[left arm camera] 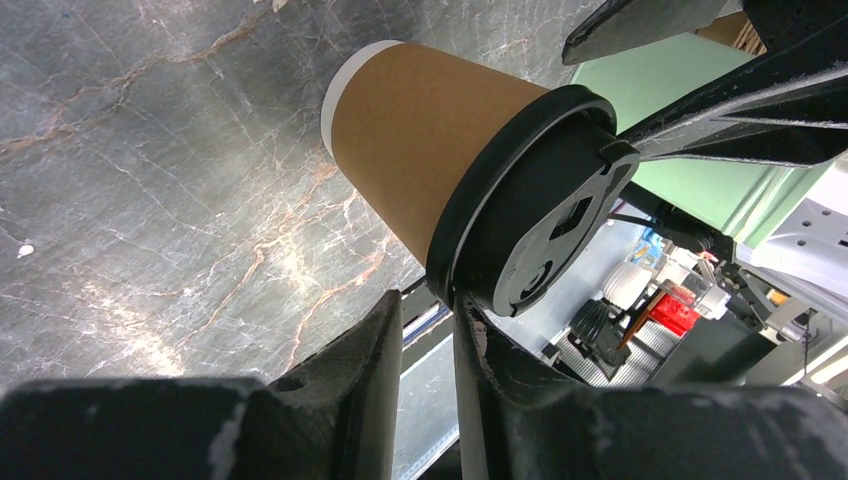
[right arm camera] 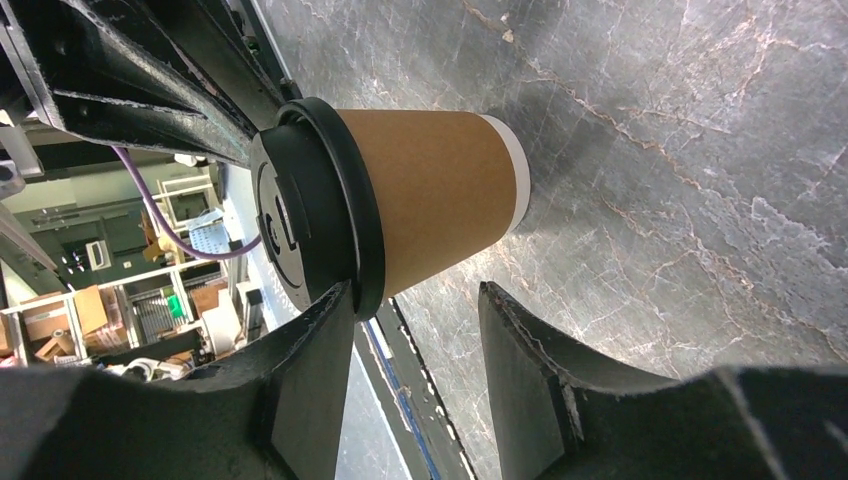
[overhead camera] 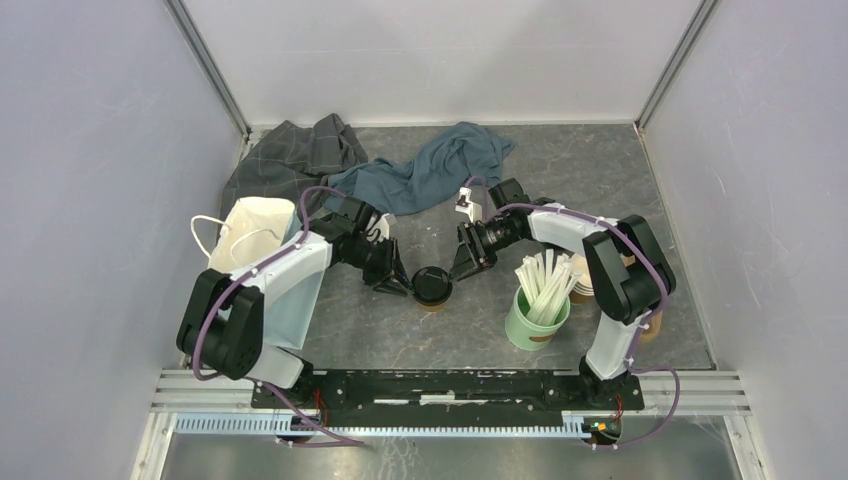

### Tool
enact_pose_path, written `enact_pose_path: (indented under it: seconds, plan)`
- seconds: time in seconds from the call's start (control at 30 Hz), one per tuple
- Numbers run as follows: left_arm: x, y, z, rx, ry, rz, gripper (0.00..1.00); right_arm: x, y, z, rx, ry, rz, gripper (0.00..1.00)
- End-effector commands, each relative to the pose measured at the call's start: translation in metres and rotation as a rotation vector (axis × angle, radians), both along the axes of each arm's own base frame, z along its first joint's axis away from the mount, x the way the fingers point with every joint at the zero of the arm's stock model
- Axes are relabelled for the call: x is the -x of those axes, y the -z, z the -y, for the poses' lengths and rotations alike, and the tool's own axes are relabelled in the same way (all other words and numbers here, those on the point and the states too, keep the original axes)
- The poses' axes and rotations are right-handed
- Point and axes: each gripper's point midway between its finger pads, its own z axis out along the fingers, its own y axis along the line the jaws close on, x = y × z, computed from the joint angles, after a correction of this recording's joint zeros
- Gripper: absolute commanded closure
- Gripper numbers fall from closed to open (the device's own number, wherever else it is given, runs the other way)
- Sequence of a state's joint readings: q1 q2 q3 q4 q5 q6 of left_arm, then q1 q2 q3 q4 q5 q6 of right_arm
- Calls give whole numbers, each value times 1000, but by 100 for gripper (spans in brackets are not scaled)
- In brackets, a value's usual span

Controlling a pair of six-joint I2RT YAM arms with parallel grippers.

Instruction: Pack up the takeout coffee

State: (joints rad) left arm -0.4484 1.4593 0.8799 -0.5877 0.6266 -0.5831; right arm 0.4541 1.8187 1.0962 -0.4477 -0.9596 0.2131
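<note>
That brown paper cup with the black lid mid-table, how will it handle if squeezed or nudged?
The paper cup likely dents under a hard squeeze; its kraft wall looks thin. The black lid seems only pressed on, so lifting by it might pop it off. Narrower at the base than the top, it may tip if pushed high.

Robotics lab, white-walled test cell (overhead camera: 90, 150), aluminium mounting rail (overhead camera: 700, 385), cluttered shelves (right arm camera: 60, 320)

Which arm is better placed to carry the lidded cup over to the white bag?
Left, probably. The left pincer sits at the rim of the lidded cup, and the white bag stands beside that arm. The right pincer is as near the cup but farther from the bag.
</note>
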Motion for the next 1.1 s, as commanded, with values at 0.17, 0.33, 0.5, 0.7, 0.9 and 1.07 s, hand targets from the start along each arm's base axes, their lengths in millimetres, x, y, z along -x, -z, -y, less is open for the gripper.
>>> enact_pose_path:
  seconds: [0.17, 0.33, 0.5, 0.7, 0.9, 1.07]
  plan:
    - [27, 55, -41, -335, 55, -67, 74, 2, 64, 39, 316, 36, 12, 47]
    - [42, 79, -67, -497, 49, -101, 75, 9, 95, 73, 526, 63, 15, 47]
    - [56, 97, -81, -627, 50, -122, 77, 7, 112, 98, 678, 75, 52, 49]
    - [64, 115, -75, -663, 55, -150, 79, 11, 123, 110, 774, 53, 88, 51]
    - [29, 82, -40, -515, 77, -13, 79, -15, 58, 62, 521, 36, 177, 50]
    - [-21, 21, 6, -321, 57, 139, 73, -31, 4, 28, 313, 46, 233, 48]
